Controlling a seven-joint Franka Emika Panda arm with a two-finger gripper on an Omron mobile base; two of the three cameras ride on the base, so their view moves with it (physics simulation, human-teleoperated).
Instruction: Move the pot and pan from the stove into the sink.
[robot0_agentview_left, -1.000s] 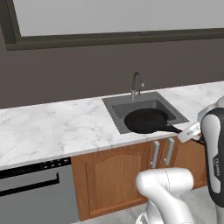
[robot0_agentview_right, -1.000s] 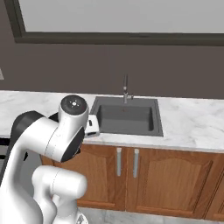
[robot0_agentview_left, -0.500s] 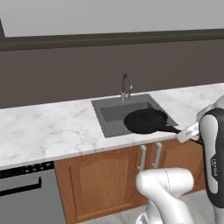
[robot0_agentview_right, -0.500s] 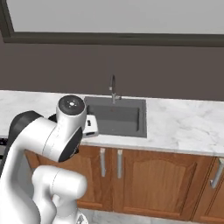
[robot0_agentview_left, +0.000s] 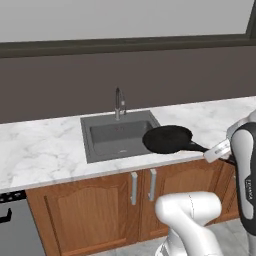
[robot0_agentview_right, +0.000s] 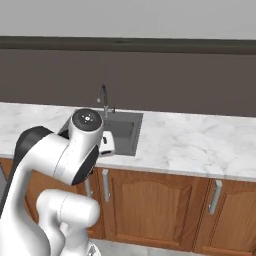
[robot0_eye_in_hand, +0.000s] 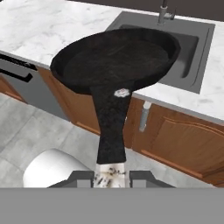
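The black frying pan (robot0_agentview_left: 167, 139) hangs level above the counter's front edge, overlapping the right rim of the sink (robot0_agentview_left: 116, 134). My gripper (robot0_agentview_left: 216, 151) is shut on the end of its long handle (robot0_eye_in_hand: 111, 131), fingertips either side in the hand view (robot0_eye_in_hand: 111, 176). From there the pan (robot0_eye_in_hand: 116, 59) covers part of the dark grey basin (robot0_eye_in_hand: 192, 39). In the right base view my own arm hides the pan, and the sink (robot0_agentview_right: 126, 127) shows behind it. The pot and the stove are out of view.
A slim curved faucet (robot0_agentview_left: 119, 102) stands behind the basin. White marble counter (robot0_agentview_left: 40, 150) runs both ways, with wooden cabinet doors (robot0_agentview_left: 95, 210) below. A dishwasher front (robot0_agentview_left: 10, 222) sits at the lower left. A dark wall backs the counter.
The whole scene has slid left in both base views, so the base has driven right. The pan stays in my grip and now hangs over the sink's right rim instead of its middle.
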